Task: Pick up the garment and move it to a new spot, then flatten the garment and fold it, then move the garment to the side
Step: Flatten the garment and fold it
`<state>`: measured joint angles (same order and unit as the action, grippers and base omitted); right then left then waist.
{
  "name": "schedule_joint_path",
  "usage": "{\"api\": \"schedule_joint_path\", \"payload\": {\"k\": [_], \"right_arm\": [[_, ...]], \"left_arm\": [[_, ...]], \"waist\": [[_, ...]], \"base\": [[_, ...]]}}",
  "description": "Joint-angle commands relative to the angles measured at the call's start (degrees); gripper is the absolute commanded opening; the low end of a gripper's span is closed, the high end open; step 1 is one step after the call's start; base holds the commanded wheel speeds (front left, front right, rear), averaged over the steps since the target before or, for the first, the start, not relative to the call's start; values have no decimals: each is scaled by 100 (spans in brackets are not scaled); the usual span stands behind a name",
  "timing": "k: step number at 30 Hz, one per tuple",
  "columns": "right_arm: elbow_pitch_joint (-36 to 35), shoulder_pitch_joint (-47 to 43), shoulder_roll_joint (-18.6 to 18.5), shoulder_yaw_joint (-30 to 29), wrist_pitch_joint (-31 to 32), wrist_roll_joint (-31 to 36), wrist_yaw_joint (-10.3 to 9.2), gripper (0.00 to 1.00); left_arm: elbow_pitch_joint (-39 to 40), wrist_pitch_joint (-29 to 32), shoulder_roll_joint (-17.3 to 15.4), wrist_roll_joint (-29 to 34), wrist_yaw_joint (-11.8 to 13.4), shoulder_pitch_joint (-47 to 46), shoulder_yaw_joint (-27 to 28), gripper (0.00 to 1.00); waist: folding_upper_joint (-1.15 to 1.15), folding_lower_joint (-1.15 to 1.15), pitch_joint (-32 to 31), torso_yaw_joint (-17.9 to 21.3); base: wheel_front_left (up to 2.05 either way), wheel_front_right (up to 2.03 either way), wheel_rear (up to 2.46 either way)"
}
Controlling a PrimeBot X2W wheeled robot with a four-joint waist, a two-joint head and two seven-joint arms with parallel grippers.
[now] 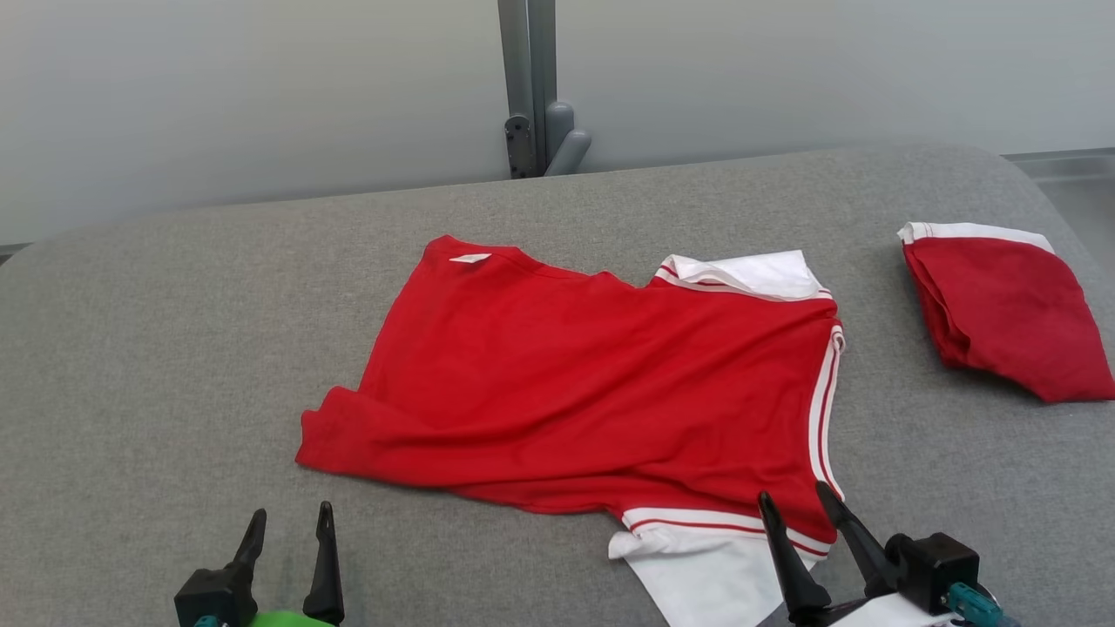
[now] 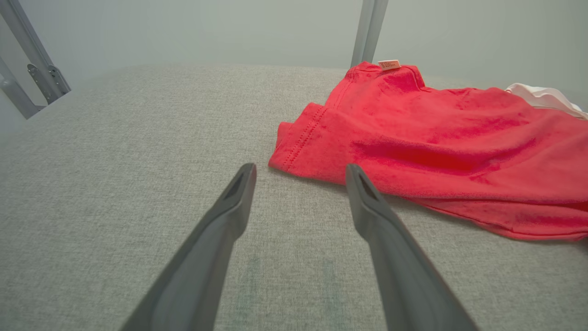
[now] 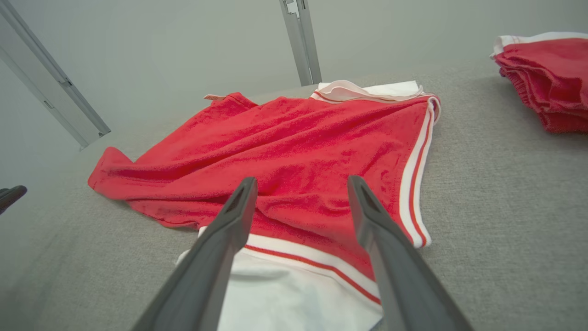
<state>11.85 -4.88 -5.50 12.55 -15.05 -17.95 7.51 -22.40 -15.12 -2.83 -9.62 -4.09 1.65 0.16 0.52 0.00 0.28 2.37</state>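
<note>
The garment [image 1: 601, 392] lay spread and rumpled mid-way across the bench [image 1: 174, 348]. The left tool [image 1: 292, 510] stood wide open, empty, near its left corner. The right tool [image 1: 793, 492] stood open, empty, above its near edge.

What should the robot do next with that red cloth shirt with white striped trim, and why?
Probably reach the open right gripper forward and pinch the right edge of the red cloth shirt with white striped trim: that edge lies rumpled, and the open left gripper holds nothing either.
</note>
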Motion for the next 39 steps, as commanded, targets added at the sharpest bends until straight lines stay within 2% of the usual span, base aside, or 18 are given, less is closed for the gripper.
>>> {"api": "schedule_joint_path", "payload": {"k": [1,6,12,21,28,36,37,38,39], "right_arm": [[64,-129,-31,-8,-15,21,-5,100],[175,-192,-13,-350,-15,-59,-4,100],[368,328,-58,-608,-15,6,-5,100],[1476,1561,-189,-1153,-15,404,-5,100],[2714,2523,-157,-1794,-16,707,-5,100],[3687,3245,-327,-2110,-15,1088,-5,100],[3760,3354,-326,-2139,-15,1130,-5,72],[3799,3469,-348,-2154,-15,1184,-5,29],[3832,3577,-380,-2179,-16,1218,-5,0]], "left_arm": [[31,-2,-16,-19,30,-36,-19,100],[49,-2,-16,-70,57,-40,-123,100],[77,-2,-15,-51,34,-165,-167,100],[85,-2,-15,-18,-47,-448,-297,100],[116,-2,-15,-47,-85,-645,-438,100],[231,-2,-14,-10,-118,-854,-489,100],[250,-2,-14,-9,-124,-891,-506,100],[253,-2,-15,-15,-126,-930,-516,100],[262,-2,-16,-26,-131,-970,-530,100]], "waist": [[-52,0,23,-15],[-52,0,62,-34],[-52,0,227,-103],[-52,0,656,-367],[-52,0,943,-632],[-52,0,1288,-880],[-52,0,1345,-916],[-52,0,1404,-953],[-52,0,1468,-992]], "base": [[0,0,0],[0,0,0],[0,0,0],[0,0,0],[0,0,0],[0,0,0],[0,0,0],[0,0,0],[0,0,0]]}}
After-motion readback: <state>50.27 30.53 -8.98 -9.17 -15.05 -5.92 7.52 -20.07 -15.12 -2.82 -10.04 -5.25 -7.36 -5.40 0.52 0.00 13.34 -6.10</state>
